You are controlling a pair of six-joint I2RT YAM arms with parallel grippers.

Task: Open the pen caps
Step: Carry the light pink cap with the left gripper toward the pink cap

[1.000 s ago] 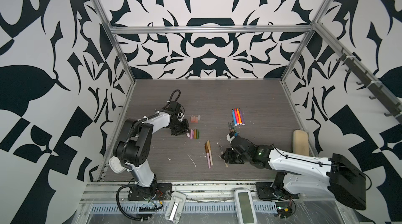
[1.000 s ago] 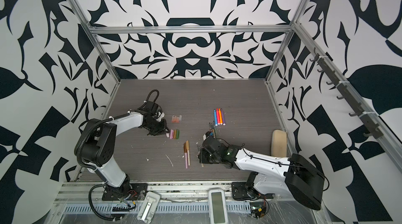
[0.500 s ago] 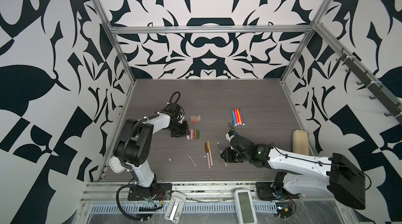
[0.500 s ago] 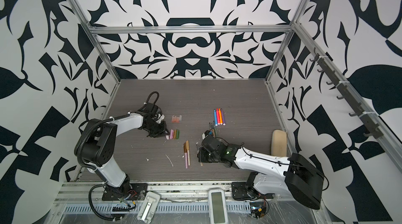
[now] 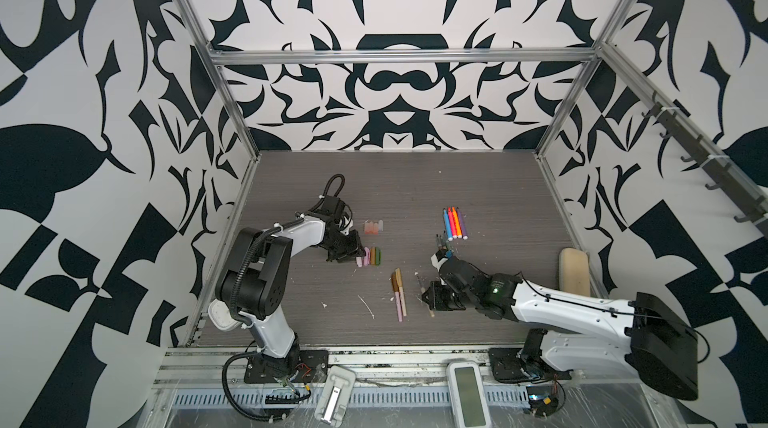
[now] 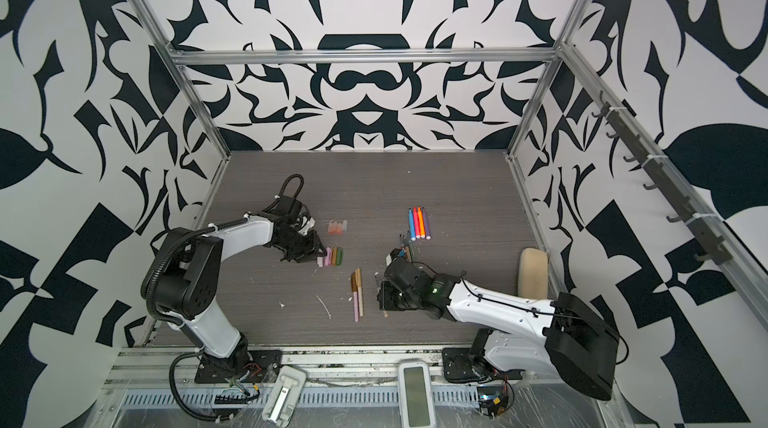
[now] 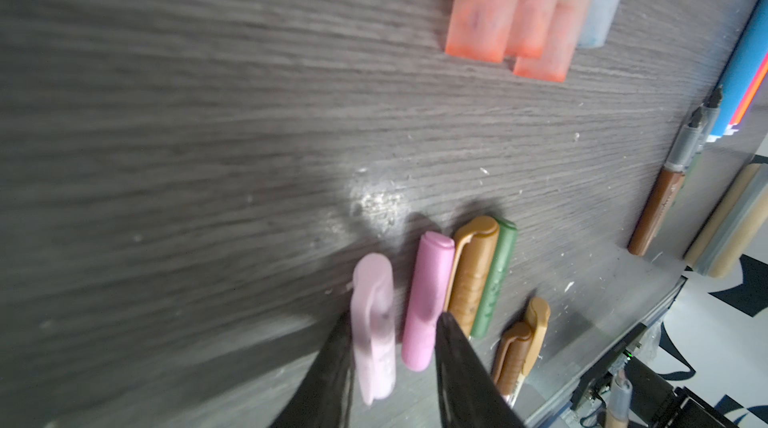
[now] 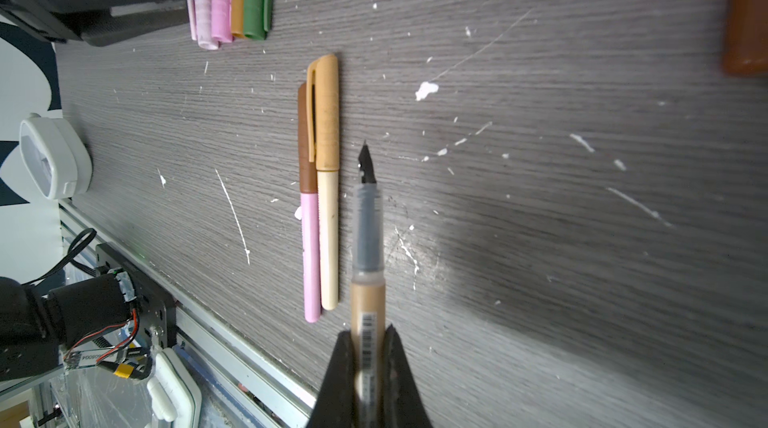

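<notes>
Left tool [image 7: 395, 320] wider; barcode [image 8: 367, 341] on pen [image 8: 368, 301]

uncapped tan pen [image 8: 367, 301] — in right tool [image 8: 368, 332]

I count four bright pens [image 5: 455, 223], four clear caps [image 5: 373, 227], four coloured caps [image 5: 372, 256], two capped slim pens [image 5: 399, 295], and one uncapped pen [image 8: 368, 239] in my right claw [image 8: 368, 332].

Left arm [image 5: 305, 233] and right arm [image 5: 573, 309]: white shells, black joints. A black cable [image 5: 334, 185] loops behind the left tool [image 5: 356, 257]; a green light [image 5: 494, 291] glows behind the right tool [image 5: 429, 301].
</notes>
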